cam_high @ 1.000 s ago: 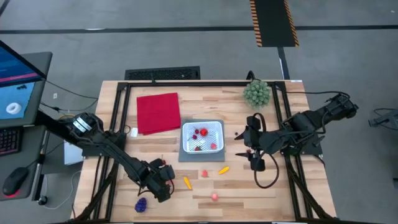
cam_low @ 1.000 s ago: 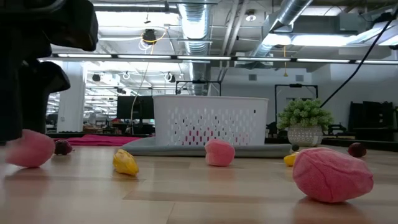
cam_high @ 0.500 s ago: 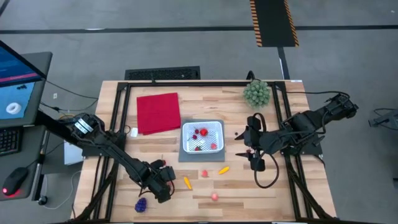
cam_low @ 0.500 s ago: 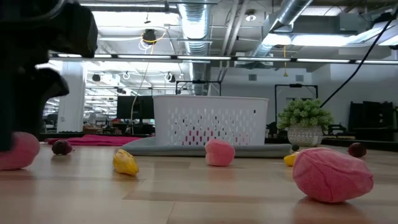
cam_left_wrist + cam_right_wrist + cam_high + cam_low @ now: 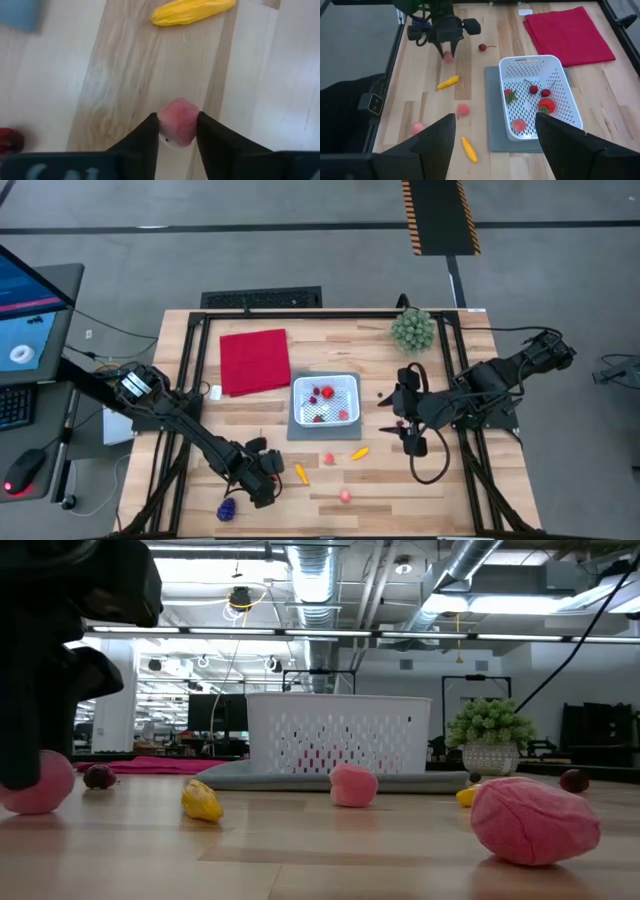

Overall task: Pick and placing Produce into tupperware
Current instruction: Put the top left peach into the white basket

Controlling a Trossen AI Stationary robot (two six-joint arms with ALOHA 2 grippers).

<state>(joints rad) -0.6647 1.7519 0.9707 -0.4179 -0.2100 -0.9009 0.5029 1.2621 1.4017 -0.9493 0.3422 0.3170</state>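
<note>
The white mesh tupperware (image 5: pixel 324 400) sits on a grey mat and holds a few red and pink pieces (image 5: pixel 546 105). Loose produce lies on the wood near it: a pink piece (image 5: pixel 328 459), an orange piece (image 5: pixel 359 452), a yellow piece (image 5: pixel 301 473), another pink piece (image 5: pixel 344 496) and the purple grape bunch (image 5: pixel 227 508). My left gripper (image 5: pixel 262 471) is low at the table's near left, shut on a pink fruit (image 5: pixel 178 122). My right gripper (image 5: pixel 495 150) hangs open to the right of the tupperware. My left gripper pinches the small pink fruit (image 5: pixel 178 122) between its two fingers (image 5: pixel 150 135), one on each side of it, coming from above and pointing down. In the low view the fruit (image 5: pixel 38 783) sits at table level under the gripper; whether it touches the wood I cannot tell.
A flat red cloth (image 5: pixel 254 361) lies left of the tupperware, and a green spiky ball plant (image 5: pixel 412 328) stands at the far right. A dark cherry (image 5: pixel 482 47) lies close to my left gripper. Bare wood stretches along the near edge.
My left gripper has closed from half open onto the pink fruit, staying low. The right arm has kept still.
</note>
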